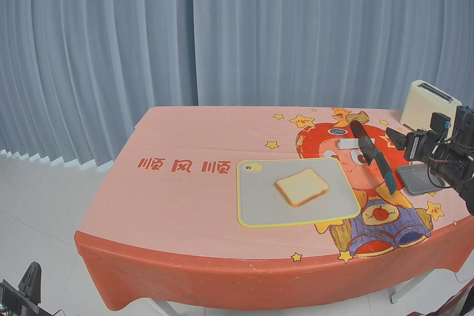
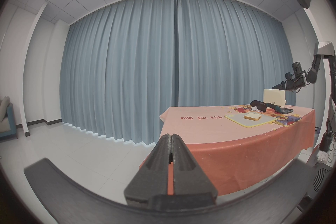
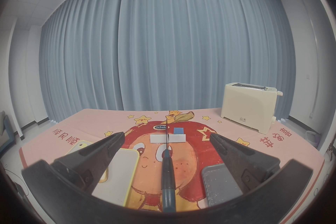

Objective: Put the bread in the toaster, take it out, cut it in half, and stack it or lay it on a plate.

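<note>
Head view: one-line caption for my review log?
Bread slice on the cutting board; knife to its right, open right hand hovering near it, toaster at far right.

I make out three large red characters printed on the cloth over the surface, a dark oval label on the cartoon figure's cap, and a tiny mark on the toaster, both too small for me to read

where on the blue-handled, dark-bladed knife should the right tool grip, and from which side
By the blue handle of the dark-bladed knife, coming from the robot's side. The handle end points toward the robot, the blade looks to stand on edge, and the open right tool lines up with it.
</note>
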Tool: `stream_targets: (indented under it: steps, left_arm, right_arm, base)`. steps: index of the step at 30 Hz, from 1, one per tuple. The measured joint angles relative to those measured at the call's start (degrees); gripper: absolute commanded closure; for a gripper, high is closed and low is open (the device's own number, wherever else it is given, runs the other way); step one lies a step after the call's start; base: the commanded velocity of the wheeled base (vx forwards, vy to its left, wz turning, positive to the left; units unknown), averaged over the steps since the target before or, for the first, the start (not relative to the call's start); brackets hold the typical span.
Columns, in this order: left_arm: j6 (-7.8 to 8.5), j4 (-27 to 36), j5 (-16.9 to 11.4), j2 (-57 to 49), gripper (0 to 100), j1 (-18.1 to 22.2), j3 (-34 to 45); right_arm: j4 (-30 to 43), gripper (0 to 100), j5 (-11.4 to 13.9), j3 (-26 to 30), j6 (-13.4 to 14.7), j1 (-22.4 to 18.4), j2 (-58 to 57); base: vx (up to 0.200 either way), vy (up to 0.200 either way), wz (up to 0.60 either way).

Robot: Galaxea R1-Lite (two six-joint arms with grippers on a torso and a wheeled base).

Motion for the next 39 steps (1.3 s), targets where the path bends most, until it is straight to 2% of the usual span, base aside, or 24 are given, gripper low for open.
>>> stream_targets:
  steps: [24, 33, 39]
  left_arm:
    - [0.00, 0.00, 0.00, 0.00, 100, -0.02, 0.00]
    - [-0.01, 0.00, 0.00, 0.00, 100, 0.02, 0.00]
    - [0.00, 0.00, 0.00, 0.00, 100, -0.02, 0.00]
  right_arm:
    - [-0.44, 0, -0.06, -0.50, 0.00, -0.30, 6.14]
    - [-6.40, 0, -0.49, -0.20, -0.93, -0.52, 11.25]
    - [-7.09, 0, -0.66, 0.16, -1.32, -0.37, 13.40]
  base:
    - [0.000, 0.000, 0.00]
    - [0.000, 0.000, 0.00]
    - [0.000, 0.000, 0.00]
